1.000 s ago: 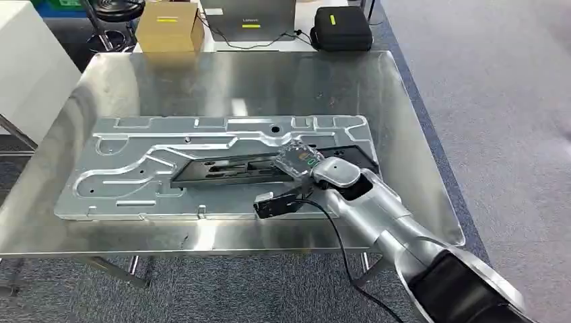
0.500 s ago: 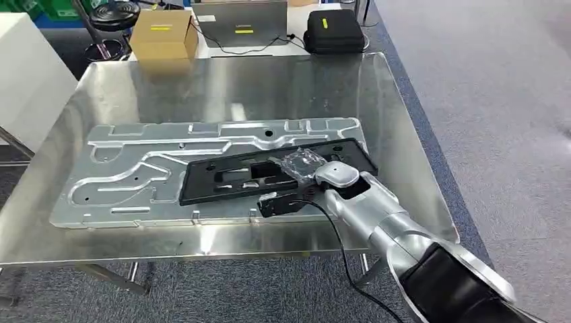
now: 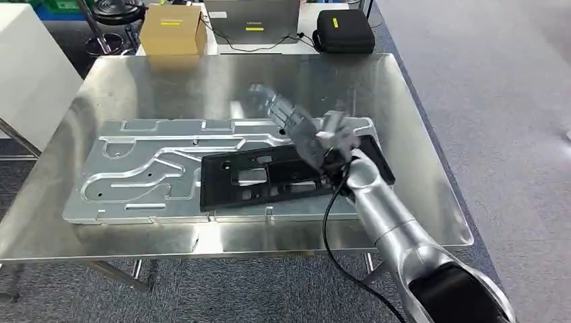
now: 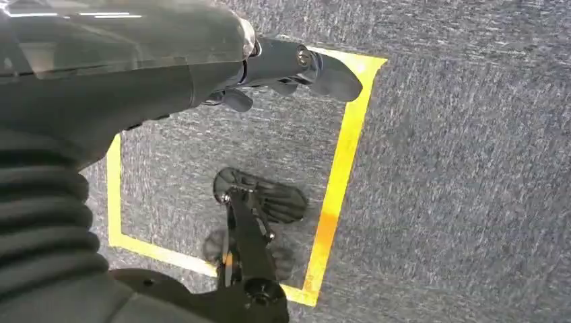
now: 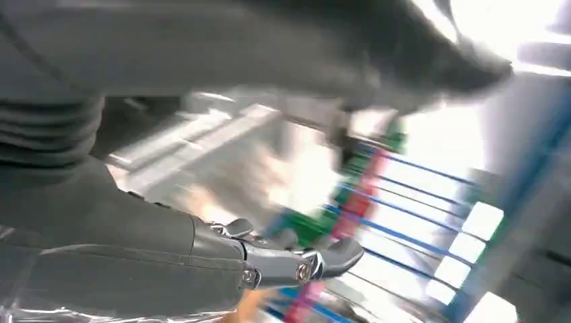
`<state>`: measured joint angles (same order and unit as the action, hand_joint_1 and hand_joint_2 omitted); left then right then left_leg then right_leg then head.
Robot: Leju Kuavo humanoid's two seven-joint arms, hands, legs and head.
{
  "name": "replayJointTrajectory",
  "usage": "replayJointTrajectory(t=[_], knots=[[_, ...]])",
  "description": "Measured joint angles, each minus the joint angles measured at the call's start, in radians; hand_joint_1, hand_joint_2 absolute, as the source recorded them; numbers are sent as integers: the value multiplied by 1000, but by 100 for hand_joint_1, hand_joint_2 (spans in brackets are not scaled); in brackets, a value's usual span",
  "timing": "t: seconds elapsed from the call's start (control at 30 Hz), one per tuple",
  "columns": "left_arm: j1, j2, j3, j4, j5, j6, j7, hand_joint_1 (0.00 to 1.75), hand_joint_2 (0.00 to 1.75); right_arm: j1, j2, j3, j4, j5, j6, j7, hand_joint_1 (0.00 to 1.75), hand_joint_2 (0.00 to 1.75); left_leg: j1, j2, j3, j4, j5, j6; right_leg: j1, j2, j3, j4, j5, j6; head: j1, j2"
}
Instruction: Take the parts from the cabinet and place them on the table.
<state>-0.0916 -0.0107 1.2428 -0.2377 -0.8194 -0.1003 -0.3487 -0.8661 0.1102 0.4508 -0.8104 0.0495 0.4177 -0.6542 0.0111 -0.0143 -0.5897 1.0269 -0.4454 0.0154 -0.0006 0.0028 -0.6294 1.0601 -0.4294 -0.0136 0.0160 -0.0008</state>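
A black plastic frame part (image 3: 269, 178) lies flat on a large silver sheet-metal panel (image 3: 148, 168) on the steel table (image 3: 202, 81). Its right end reaches the panel's right edge. My right hand (image 3: 289, 121) is raised above the far right end of the black part, motion-blurred, its fingers spread and pointing to the far left, with nothing in it. The right wrist view is blurred and shows that hand (image 5: 289, 262) with nothing in its grasp. My left hand (image 4: 269, 67) hangs over grey carpet and holds nothing.
Beyond the table's far edge stand a cardboard box (image 3: 172, 28), a grey laptop (image 3: 250, 13) and a black case (image 3: 343, 30). A white cabinet (image 3: 27, 74) stands at the left. Yellow floor tape (image 4: 337, 182) marks the carpet below my left hand.
My right hand has let go of the black part and lifted up and away from it, fingers spreading. The black part now lies further right on the silver panel.
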Motion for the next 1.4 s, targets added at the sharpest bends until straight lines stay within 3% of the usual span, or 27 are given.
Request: replayJointTrajectory(t=[0.03,0.13,0.2,0.27,0.33,0.37,0.43,0.47,0.5,0.53,0.67,0.7,0.77,0.83,0.87,0.9,0.97,1.0,1.03,1.1,1.17,1.2,1.23,1.27,1.33,1.37,1.4], knots=[[-1,-2,0,2,3,0,-1,0,0,8,-6,-18,-44,-25,1,-8,0,0,-7,-1,-2,2,-2,-5,4,-3,10,-25,-11,-4,-1,0],[3,-2,5,2,19,2,-4,0,0,85,-45,-100,-213,-207,30,-41,0,0,1,-2,-1,-5,-1,-18,10,-3,11,-29,-9,-3,0,0],[10,-3,12,2,28,4,-11,0,0,139,-75,-192,-352,-341,44,-50,0,0,-1,-1,-4,7,-18,-25,-4,-12,24,-55,1,-6,-2,0],[15,-4,21,3,36,8,-18,0,0,192,-112,-319,-465,-401,33,-53,0,0,0,6,-49,118,-90,-28,-5,-14,29,-58,1,-12,-7,0],[22,-4,28,3,42,17,-21,0,0,281,-143,-477,-562,-320,-23,-51,0,0,2,7,-110,265,-156,-35,-4,-24,31,-55,1,-11,-6,0],[27,-4,31,3,42,23,-22,0,0,321,-145,-562,-605,-249,-60,-50,0,0,4,8,-120,291,-158,-37,-5,-24,30,-53,1,-11,-7,0],[31,-4,36,3,42,26,-26,0,0,383,-145,-712,-684,-141,-143,-50,0,0,9,9,-74,206,-99,-40,-8,-22,28,-49,-2,-8,-7,0],[30,-4,37,3,42,28,-29,0,0,415,-145,-775,-716,-102,-192,-50,0,0,11,9,-22,109,-50,-40,-9,-21,29,-44,-5,-3,-7,0],[29,-4,39,3,41,29,-31,0,0,438,-146,-836,-743,-70,-239,-50,0,0,13,8,18,28,-24,-38,-10,-20,27,-37,-9,3,-7,0],[27,-4,41,3,40,29,-31,0,0,460,-148,-887,-765,-55,-264,-50,0,0,7,6,30,9,-40,-34,-4,-19,21,-30,-10,11,-8,0],[25,-4,45,3,40,34,-31,0,0,508,-150,-984,-816,-15,-324,-50,0,0,-1,7,22,7,-23,-7,-12,-14,16,-31,5,34,-6,0],[21,-4,45,3,40,35,-31,0,0,530,-156,-1001,-821,3,-371,-50,0,0,4,13,19,-2,-12,9,-16,-13,14,-22,-11,42,-6,0],[14,-4,48,3,43,36,-30,0,0,590,-176,-1010,-816,52,-469,-49,0,0,2,12,4,-2,1,23,-16,-10,-20,71,-108,47,-5,0],[15,-4,53,3,47,36,-29,0,0,652,-185,-1021,-788,149,-573,-49,0,0,-3,11,-14,-2,14,24,-16,-9,-65,213,-192,51,-6,0],[15,-4,55,3,48,36,-29,0,0,691,-187,-1030,-764,194,-619,-49,0,0,-5,11,-23,-2,21,26,-16,-9,-68,249,-202,51,-5,0],[16,-5,57,3,49,37,-29,0,0,734,-188,-1041,-734,227,-660,-48,0,0,-8,10,-35,-2,29,25,-16,-9,-50,244,-187,49,-5,0],[18,-5,61,3,48,37,-29,0,0,787,-190,-1062,-687,249,-706,-48,0,0,-12,8,-53,-2,43,23,-16,-9,21,153,-132,41,-5,0],[18,-6,63,3,44,37,-29,0,0,816,-191,-1083,-651,268,-722,-48,0,0,-15,7,-62,-1,54,19,-14,-9,101,42,-104,31,-6,0],[18,-8,64,3,43,37,-29,0,0,838,-192,-1102,-634,281,-729,-48,0,0,-16,7,-65,-1,59,14,-10,-10,163,-45,-128,24,-6,0],[19,-10,68,3,40,36,-29,0,0,883,-191,-1138,-608,311,-747,-50,0,0,-17,8,-57,-6,72,2,0,-8,166,-63,-112,22,-8,0],[23,-10,69,3,33,34,-29,0,0,901,-191,-1175,-576,341,-758,-49,0,0,-12,8,-61,-14,90,-12,7,-7,157,-68,-99,9,-4,0],[24,-10,69,3,31,34,-30,0,0,911,-187,-1192,-557,362,-758,-49,0,0,-11,10,-67,-10,83,-17,-4,-11,147,-77,-83,0,-3,0],[25,-10,69,3,29,31,-31,0,0,917,-186,-1216,-544,392,-758,-48,0,0,-10,10,-81,13,32,-20,-3,-12,133,-77,-71,-9,-4,0],[28,-13,69,3,25,27,-31,0,0,921,-183,-1236,-534,419,-757,-48,0,0,-9,10,-96,66,-43,-22,-3,-13,119,-77,-60,-16,-10,0],[28,-14,69,3,23,21,-34,0,0,929,-177,-1280,-520,469,-758,-49,0,0,-7,10,-121,216,-156,-26,-1,-13,89,-75,-36,-16,-10,0],[27,-14,69,3,23,19,-35,0,0,930,-173,-1303,-513,483,-758,-49,0,0,-7,10,-124,278,-169,-26,1,-13,71,-73,-24,-16,-10,0],[27,-14,69,3,23,19,-35,0,0,933,-168,-1321,-506,489,-757,-49,0,0,-8,10,-112,304,-149,-25,3,-13,54,-70,-14,-16,-10,0]])
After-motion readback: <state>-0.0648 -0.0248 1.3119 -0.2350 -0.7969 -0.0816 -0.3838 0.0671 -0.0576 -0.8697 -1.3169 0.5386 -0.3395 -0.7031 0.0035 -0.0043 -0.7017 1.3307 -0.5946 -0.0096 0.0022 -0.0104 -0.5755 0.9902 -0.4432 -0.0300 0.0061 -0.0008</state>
